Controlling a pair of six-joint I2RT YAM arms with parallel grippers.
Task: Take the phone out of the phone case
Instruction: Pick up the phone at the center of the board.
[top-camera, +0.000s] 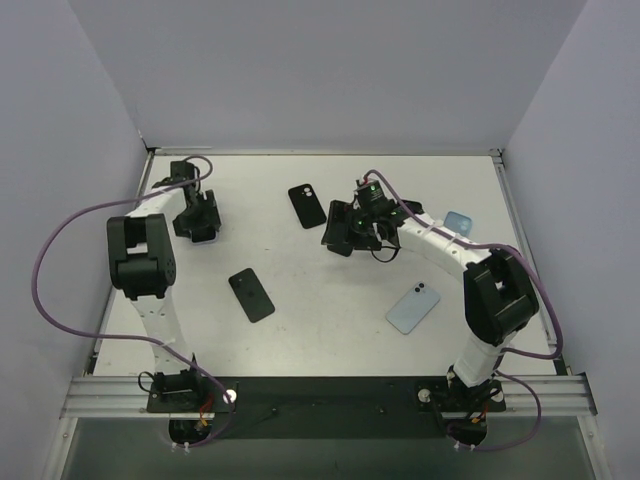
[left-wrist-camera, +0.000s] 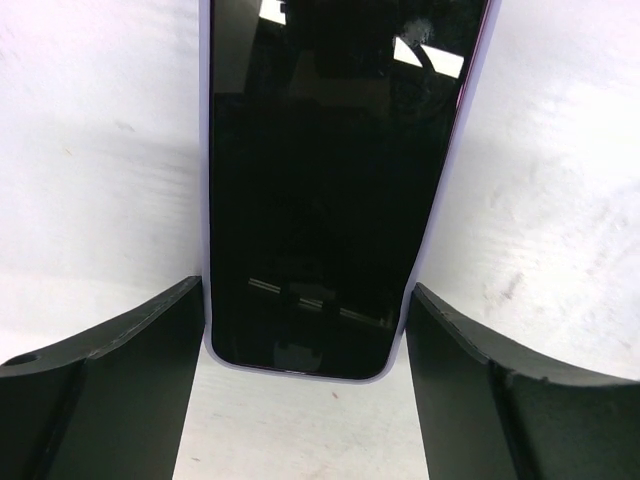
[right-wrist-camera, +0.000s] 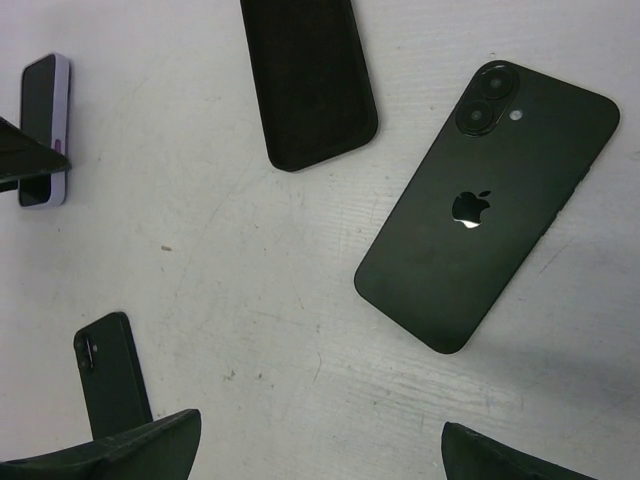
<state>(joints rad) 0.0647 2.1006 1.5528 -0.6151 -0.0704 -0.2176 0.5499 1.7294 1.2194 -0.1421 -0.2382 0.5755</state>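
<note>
The grasping step is done. The phone (left-wrist-camera: 330, 180), screen up in its lilac case (left-wrist-camera: 207, 200), is held tilted at about ten o'clock, just off the table (top-camera: 330, 330), and its near end is straddled by the left gripper (left-wrist-camera: 306, 290). The jaws are set wide, pressed against the long edges. In the left wrist view the long axis is laid from six to twelve o'clock. The phone is already held and being carried; called for next is help from the right gripper (right-wrist-camera: 320, 455), which is held wide open and empty.
</note>
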